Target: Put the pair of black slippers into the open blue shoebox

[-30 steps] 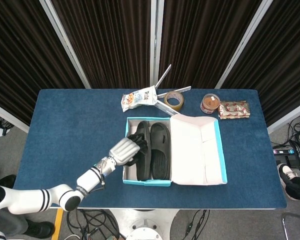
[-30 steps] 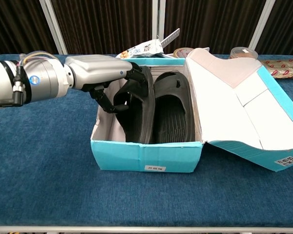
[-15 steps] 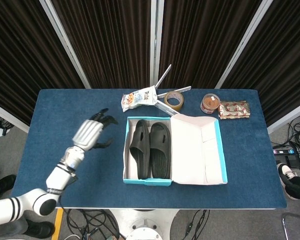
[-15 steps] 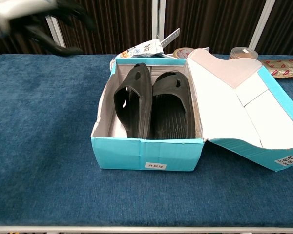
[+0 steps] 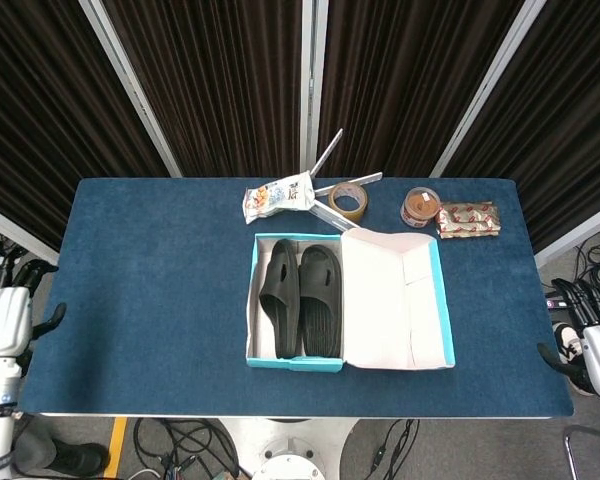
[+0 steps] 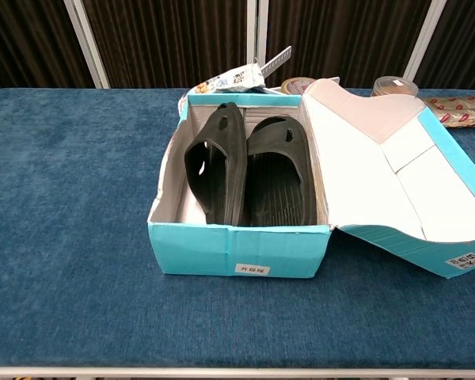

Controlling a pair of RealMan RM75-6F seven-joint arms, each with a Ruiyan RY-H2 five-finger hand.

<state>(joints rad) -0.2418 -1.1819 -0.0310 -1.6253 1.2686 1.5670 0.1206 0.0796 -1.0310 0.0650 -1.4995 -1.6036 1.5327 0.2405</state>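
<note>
Both hands hold nothing and sit off the table: left hand [image 5: 2,320] beyond the left edge, right hand [image 5: 598,355] beyond the right edge, dark fingers loosely apart. Black slippers [image 5: 302,298] lie side by side inside the blue shoebox [image 5: 295,363], the left one tipped on its edge against the other, the lid [image 5: 395,300] folded open to the right. Judging from this, placement looks complete; at most, the tilted slipper could be nudged flat. Behind the box lie a snack bag [image 5: 277,196] and tape roll [image 5: 347,200].
</note>
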